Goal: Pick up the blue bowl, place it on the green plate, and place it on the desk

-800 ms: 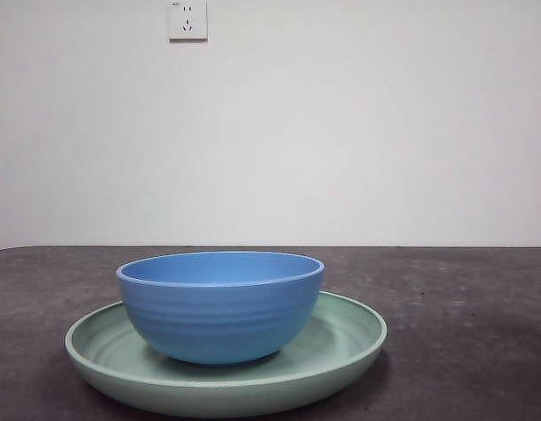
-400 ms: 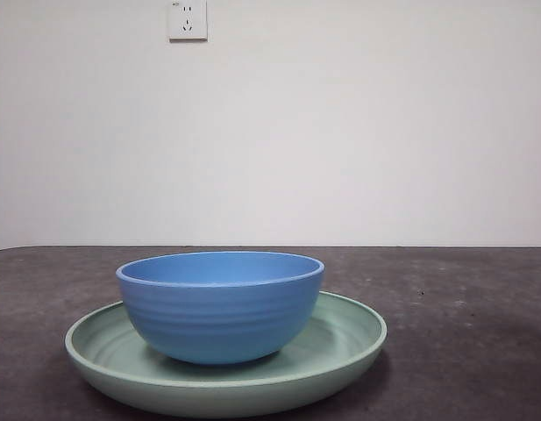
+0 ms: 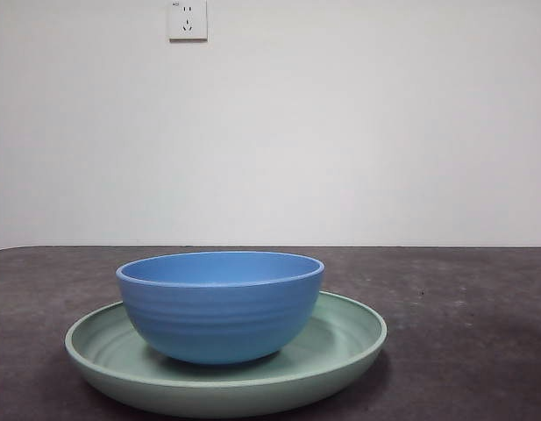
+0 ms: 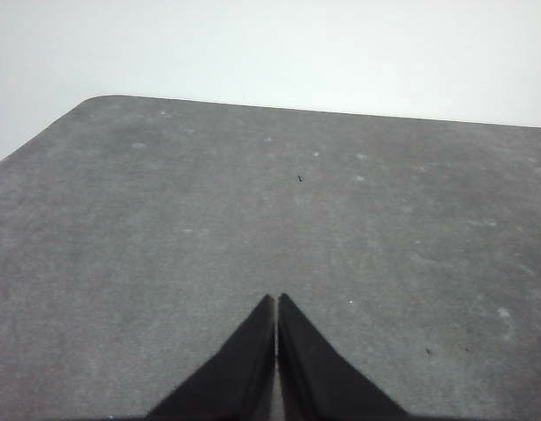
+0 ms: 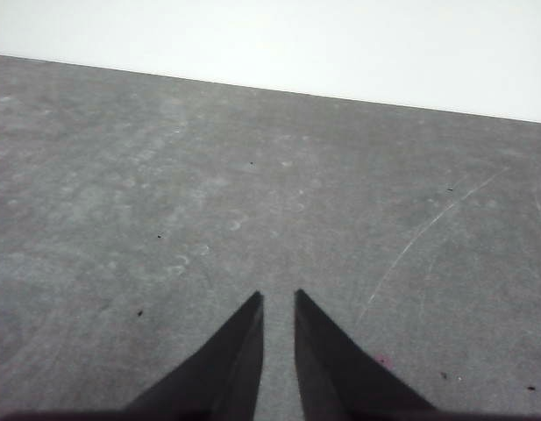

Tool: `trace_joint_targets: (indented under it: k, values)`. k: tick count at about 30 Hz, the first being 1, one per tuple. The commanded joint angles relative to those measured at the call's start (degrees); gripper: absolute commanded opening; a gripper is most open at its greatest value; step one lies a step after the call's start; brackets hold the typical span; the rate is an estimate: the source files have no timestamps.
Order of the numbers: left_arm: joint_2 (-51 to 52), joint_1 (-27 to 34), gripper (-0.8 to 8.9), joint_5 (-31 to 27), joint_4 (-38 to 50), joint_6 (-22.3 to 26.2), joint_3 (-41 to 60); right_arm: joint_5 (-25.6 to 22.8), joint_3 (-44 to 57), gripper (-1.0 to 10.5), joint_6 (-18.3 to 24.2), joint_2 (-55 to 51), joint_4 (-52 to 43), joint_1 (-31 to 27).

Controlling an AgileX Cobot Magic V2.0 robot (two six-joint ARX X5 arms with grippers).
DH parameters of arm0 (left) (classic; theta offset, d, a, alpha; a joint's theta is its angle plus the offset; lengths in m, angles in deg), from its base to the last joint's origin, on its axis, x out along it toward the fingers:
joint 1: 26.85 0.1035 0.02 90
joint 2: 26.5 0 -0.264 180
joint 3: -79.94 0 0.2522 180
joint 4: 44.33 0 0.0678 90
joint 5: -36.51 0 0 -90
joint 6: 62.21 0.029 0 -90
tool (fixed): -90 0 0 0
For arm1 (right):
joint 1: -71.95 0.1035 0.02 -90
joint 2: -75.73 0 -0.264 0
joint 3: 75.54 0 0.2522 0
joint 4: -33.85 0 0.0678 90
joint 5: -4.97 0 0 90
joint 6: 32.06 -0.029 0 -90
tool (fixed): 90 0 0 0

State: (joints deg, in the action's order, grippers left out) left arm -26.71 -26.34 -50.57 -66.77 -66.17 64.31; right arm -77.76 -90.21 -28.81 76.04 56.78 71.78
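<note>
Upright, the blue bowl (image 3: 220,305) sits inside the green plate (image 3: 340,346), whose near rim is fully in view; left gripper (image 4: 276,303) pressed together, right gripper (image 5: 279,298) slightly parted, both over bare desk (image 3: 463,307).

No readable text, label, brand, number or sign anywhere. Only a white wall socket (image 3: 188,19) on the wall beyond the far edge of the desk (image 3: 463,307), with a tiny mark at its top corner too small to read. Nothing printed on the blue bowl (image 3: 220,307), nothing on the green plate (image 3: 340,351). Bare speckled tabletop in both wrist views, without lettering.
</note>
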Motion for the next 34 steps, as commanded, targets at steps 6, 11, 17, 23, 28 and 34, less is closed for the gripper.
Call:
trace_joint_targets:
  k: [6,11,17,23,28,34]
  values:
    - [0.0,0.1,0.07,-0.1,0.8,-0.2,1.2,-0.2,0.3,0.5,0.6,-0.1,-0.1,-0.1]
    - [0.0,0.1,0.07,-0.1,0.8,-0.2,1.2,-0.2,0.3,0.5,0.6,-0.1,-0.1,-0.1]
    - [0.0,0.1,0.07,-0.1,0.8,-0.2,1.2,0.0,0.3,0.5,0.6,-0.1,-0.1,-0.1]
    - [0.0,0.1,0.07,-0.1,0.8,-0.2,1.2,0.0,0.3,0.5,0.6,-0.1,0.1,-0.1]
    - [0.0,0.1,0.07,-0.1,0.8,-0.2,1.2,0.0,0.3,0.5,0.6,-0.1,0.3,-0.2]
    - [0.0,0.1,0.07,-0.1,0.8,-0.2,1.2,0.0,0.3,0.5,0.6,-0.1,0.2,-1.7]
